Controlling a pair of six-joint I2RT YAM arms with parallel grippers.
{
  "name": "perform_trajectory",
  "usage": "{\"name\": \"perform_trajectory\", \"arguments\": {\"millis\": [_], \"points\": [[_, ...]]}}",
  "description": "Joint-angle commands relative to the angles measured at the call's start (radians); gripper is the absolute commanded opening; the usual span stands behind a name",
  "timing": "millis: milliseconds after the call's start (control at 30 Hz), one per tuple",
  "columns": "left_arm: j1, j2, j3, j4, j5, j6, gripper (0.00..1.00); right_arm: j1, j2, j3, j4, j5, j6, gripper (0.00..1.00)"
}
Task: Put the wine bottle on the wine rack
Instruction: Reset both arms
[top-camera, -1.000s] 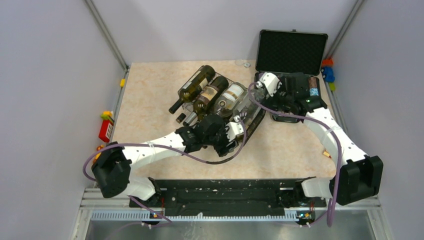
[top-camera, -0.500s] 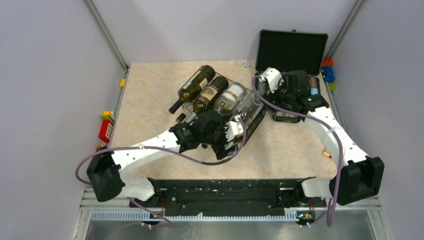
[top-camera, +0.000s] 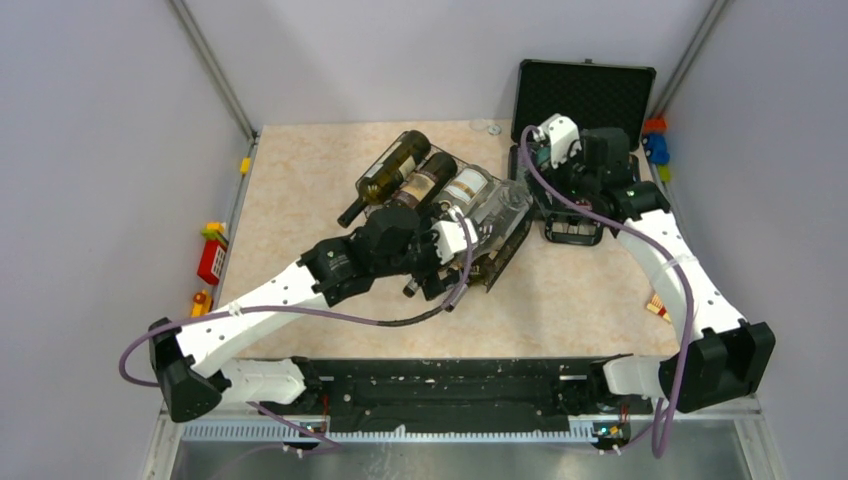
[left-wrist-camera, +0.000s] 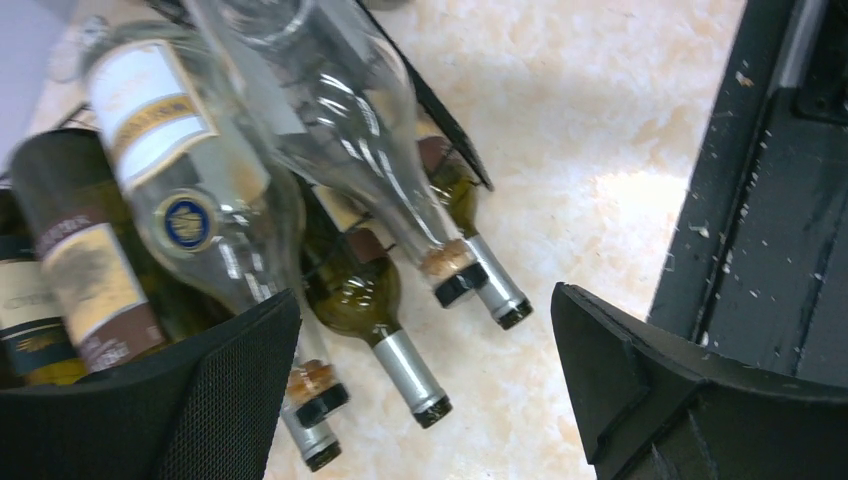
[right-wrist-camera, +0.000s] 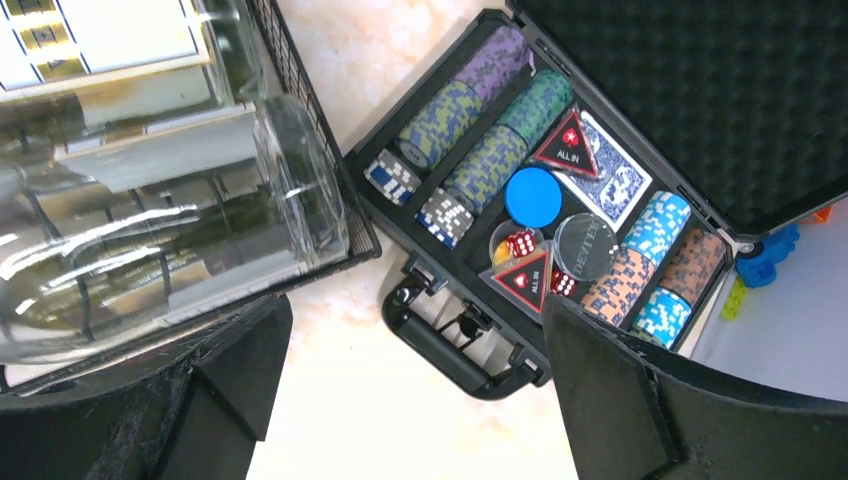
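Cork (left-wrist-camera: 445, 262) in wine bottle (left-wrist-camera: 335, 140): left wrist

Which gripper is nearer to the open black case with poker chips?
Right. The right gripper is at the left edge of the case, beside the wine rack. The left gripper is over the bottle necks, farther to the left.

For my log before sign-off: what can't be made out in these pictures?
- Top view: wine rack mostly hidden under bottles and the left arm.
- Left wrist: bottle labels blurred, unreadable.
- Right wrist: clear bottle cut off by left edge, neck unseen.
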Motion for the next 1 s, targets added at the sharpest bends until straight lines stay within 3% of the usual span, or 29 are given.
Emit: {"name": "perform_trajectory", "arguments": {"millis": [0, 233, 667, 967], "points": [[0.028, -0.031, 0.073, 0.027, -0.083, -0.018, 0.99, -0.015, -0.029, 0.082, 0.027, 0.013, 0.101, 0.99], [0.152, -0.041, 0.132, 0.066, -0.116, -0.16, 0.99, -0.035, -0.025, 0.101, 0.041, 0.0, 0.184, 0.99], [0.535, -0.08, 0.159, 0.108, -0.175, -0.474, 0.99, -0.048, -0.051, 0.027, 0.099, 0.06, 0.33, 0.99], [0.731, -0.211, 0.041, 0.172, -0.307, -0.473, 0.99, -0.074, -0.126, -0.052, 0.127, 0.099, 0.392, 0.99]]}}
